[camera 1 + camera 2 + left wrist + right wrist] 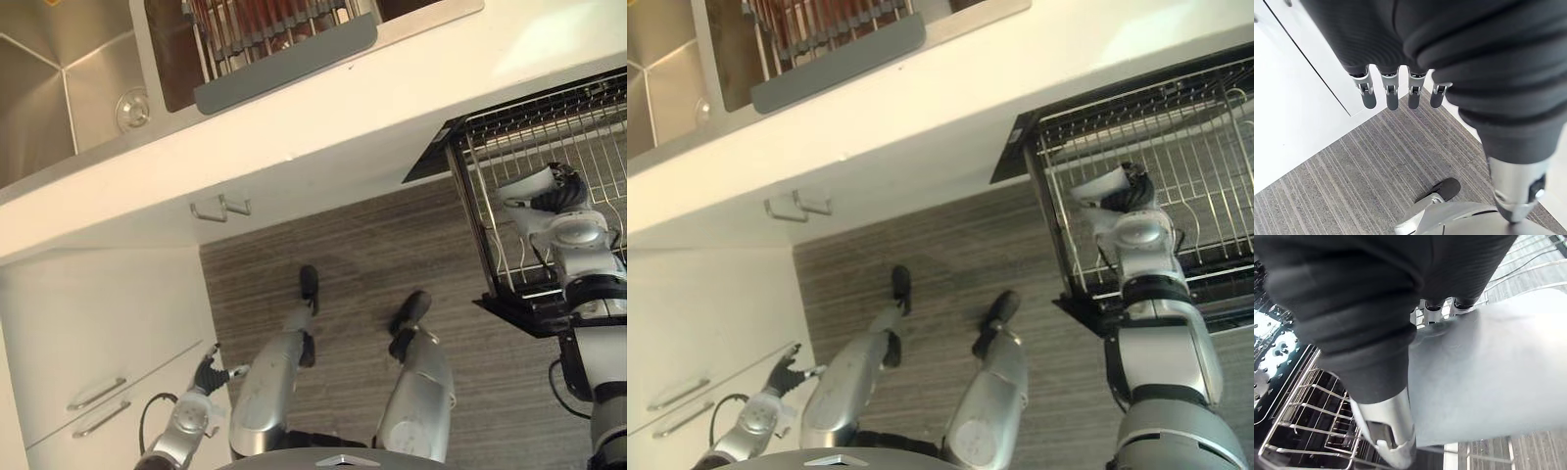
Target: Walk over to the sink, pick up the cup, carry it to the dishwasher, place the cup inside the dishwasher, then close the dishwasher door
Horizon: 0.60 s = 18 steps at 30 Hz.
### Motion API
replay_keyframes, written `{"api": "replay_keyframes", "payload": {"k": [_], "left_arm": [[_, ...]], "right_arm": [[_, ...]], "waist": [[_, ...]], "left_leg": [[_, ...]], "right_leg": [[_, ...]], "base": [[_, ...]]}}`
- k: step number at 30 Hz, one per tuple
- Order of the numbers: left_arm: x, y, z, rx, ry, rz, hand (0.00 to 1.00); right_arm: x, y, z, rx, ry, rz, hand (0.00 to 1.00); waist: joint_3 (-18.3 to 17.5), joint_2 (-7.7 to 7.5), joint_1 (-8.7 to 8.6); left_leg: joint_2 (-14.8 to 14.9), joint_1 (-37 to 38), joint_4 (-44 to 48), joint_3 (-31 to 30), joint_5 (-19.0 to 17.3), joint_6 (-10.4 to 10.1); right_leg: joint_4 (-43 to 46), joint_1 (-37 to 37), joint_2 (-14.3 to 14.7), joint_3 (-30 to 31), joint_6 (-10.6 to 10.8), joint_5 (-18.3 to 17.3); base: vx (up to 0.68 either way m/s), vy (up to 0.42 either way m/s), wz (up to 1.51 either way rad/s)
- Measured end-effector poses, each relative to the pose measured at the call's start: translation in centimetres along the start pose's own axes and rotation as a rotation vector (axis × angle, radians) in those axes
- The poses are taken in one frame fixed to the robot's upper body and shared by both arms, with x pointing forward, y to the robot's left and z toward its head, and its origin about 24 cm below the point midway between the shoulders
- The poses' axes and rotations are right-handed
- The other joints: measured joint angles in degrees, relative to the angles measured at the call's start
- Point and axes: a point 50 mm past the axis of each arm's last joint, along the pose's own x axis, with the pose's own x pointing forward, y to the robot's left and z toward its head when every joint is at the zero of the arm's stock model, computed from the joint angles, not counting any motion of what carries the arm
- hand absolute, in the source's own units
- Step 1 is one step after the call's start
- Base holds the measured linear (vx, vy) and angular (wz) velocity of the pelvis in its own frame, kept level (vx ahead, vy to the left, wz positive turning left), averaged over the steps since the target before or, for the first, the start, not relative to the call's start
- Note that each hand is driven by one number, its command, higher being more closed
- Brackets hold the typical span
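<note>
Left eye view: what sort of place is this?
Most likely a home kitchen: a steel sink set in a pale countertop, white drawer fronts with bar handles below it, and a dishwasher rack pulled out on the right.

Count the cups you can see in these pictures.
1: a white cup held in the right hand, over the dishwasher's pulled-out wire rack. More could be hidden in the drying rack at the sink, whose contents cannot be made out.
</note>
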Motion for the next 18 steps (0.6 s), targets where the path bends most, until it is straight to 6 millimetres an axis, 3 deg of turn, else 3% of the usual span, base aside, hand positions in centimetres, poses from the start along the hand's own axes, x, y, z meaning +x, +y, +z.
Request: {"api": "replay_keyframes", "payload": {"k": [3,8,13,18], "left_arm": [[0.2,-0.3,0.3,0.019,-0.004,-0.011,0.0],[0.3,-0.4,0.5,0.026,-0.01,-0.013,0.0],[0.4,-0.4,0.6,0.043,-0.014,-0.015,0.0],[0.3,-0.5,0.5,0.045,-0.005,-0.012,0.0]], "right_arm": [[0.3,0.1,1.1,0.074,-0.022,-0.008,0.0],[0.4,1.5,4.0,0.357,-0.125,0.042,0.0],[0.4,1.1,4.2,0.586,-0.122,0.041,0.0],[0.0,2.2,4.2,0.597,-0.139,0.026,0.0]], "waist": [[-0.55,0.8,0.4],[-0.57,0.83,0.64],[-0.57,0.83,0.5],[-0.57,0.83,0.01]], "left_leg": [[-0.07,-0.52,0.0,-0.73,0.26,-0.01],[-0.12,-0.49,0.31,-0.81,0.48,0.2],[-0.38,0.23,0.3,-0.77,0.65,0.18],[-0.3,1.22,0.0,-0.79,0.78,0.0]], "right_leg": [[0.04,-0.03,-0.03,-0.25,0.09,-0.09],[0.58,-0.09,-0.14,-0.14,0.1,-0.22],[2.2,-0.11,-0.81,0.35,0.07,-0.91],[2.99,0.49,-1.2,0.5,0.43,-2.06]], "base": [[0.01,-0.068,0.13],[0.0,-0.069,0.03],[-0.02,-0.079,0.03],[-0.04,-0.113,0.01]]}}
